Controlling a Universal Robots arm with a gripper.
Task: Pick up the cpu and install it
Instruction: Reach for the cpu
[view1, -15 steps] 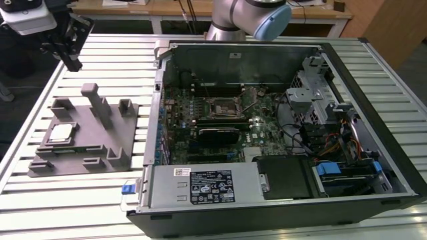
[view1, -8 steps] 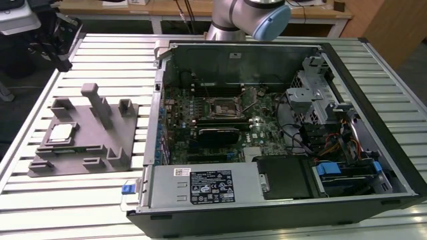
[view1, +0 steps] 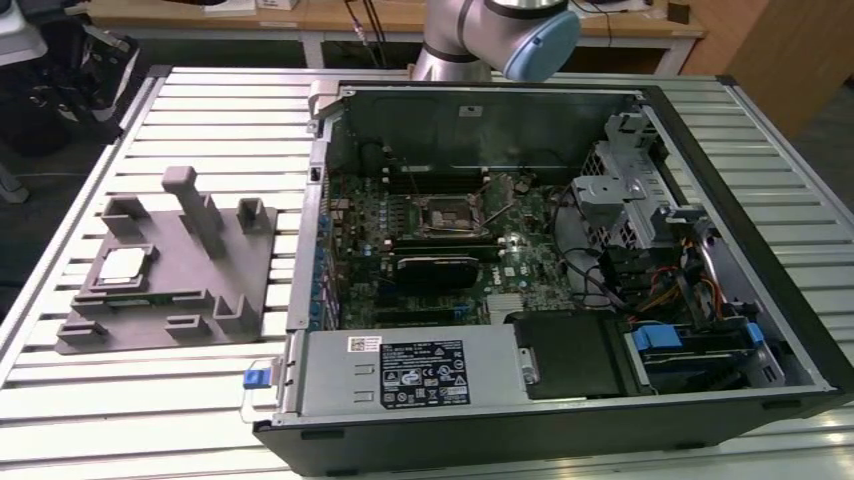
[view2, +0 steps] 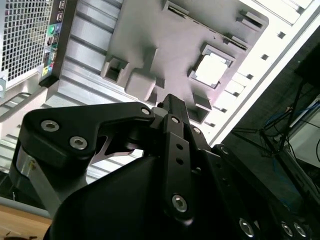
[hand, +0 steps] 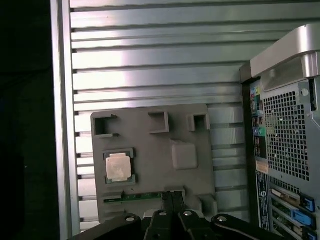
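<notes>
**Hovering over the fixture plate, cpu not yet picked up**

In the first wrist view the gripper (hand: 170, 196) hangs with its tips drawn together and nothing between them, above one edge of the grey fixture plate (hand: 150, 145); a green circuit strip (hand: 135, 197) lies in a slot along that edge. Just beyond the strip, the cpu (hand: 118, 166) sits flat in its square recess on the plate, silver top upward, apart from the gripper. The plate rests on the slatted aluminium table (hand: 150, 65); the rear panel of the computer case (hand: 285, 125) stands beside it.

In the exterior view the cpu (view1: 123, 264) lies on the plate at the exterior view's left, near the upright posts (view1: 200, 205); the opened case holds the motherboard (view1: 527, 255), with the black socket frame (view1: 445, 212) well apart from the cpu; the arm (view1: 494, 35) rises at the far edge.
</notes>
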